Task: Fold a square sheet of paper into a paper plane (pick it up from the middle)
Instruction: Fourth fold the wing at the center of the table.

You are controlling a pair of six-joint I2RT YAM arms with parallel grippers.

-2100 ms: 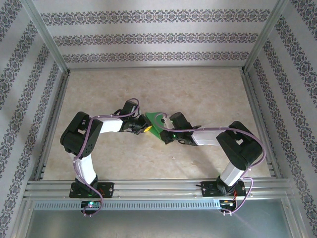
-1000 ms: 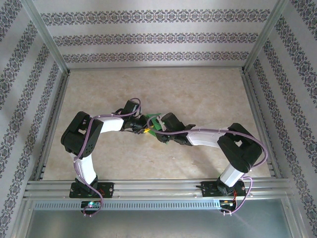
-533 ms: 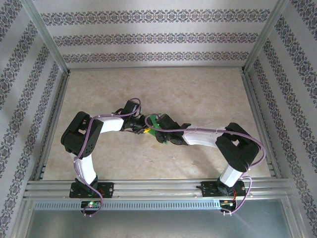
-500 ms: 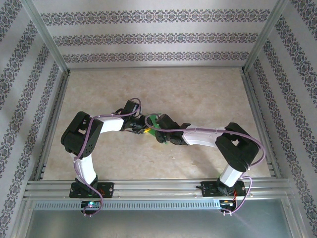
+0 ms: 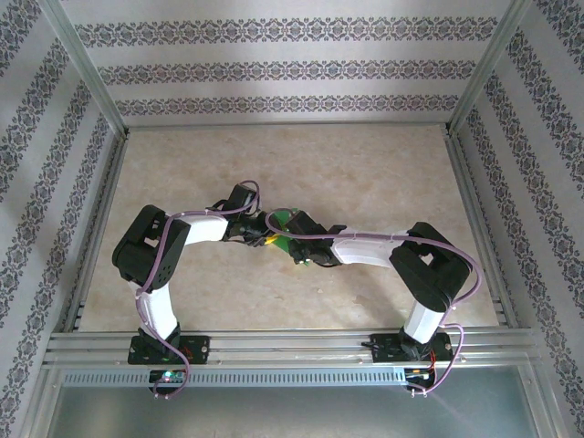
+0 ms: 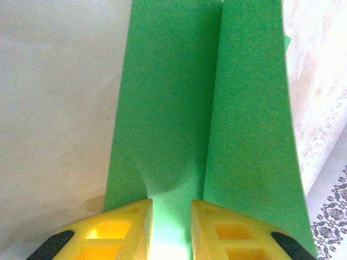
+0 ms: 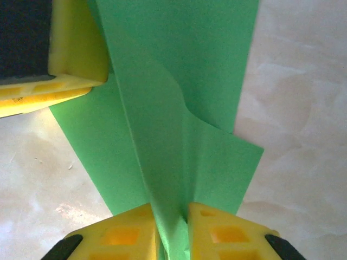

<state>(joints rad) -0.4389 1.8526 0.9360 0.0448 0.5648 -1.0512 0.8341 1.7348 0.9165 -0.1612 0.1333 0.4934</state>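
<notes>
Right, the paper (image 5: 285,219) is at the middle of the table (image 5: 383,173), caught between the two wrists, so little of it shows from above. It is no flat square now: the left wrist view shows the paper (image 6: 244,108) as long narrow panels, one edge overlapping the next along a straight lengthwise fold. The right wrist view shows the paper (image 7: 179,97) as stacked flaps fanning out either side of a central ridge. I judge it well into the folding, with the wings not finished.

The left gripper (image 6: 171,211) is nearly closed on one end, a thin strip of green between its yellow fingers (image 6: 127,227). The right gripper (image 7: 172,216) is closing on the ridge from the opposite side. From above, the left gripper (image 5: 266,239) and right gripper (image 5: 290,228) sit almost nose to nose, and one left finger (image 7: 76,49) shows just beside the paper in the right wrist view.

My read on why: two opposed pinches on the same spine would stop the layers from springing open and hold the centre line straight — one end acting as an anchor while the other sets or shifts a crease.

Whether the paper rests on the table or hangs just above it, I cannot tell. The risk I see is thin paper buckling near the left fingers, where it already dimples.
</notes>
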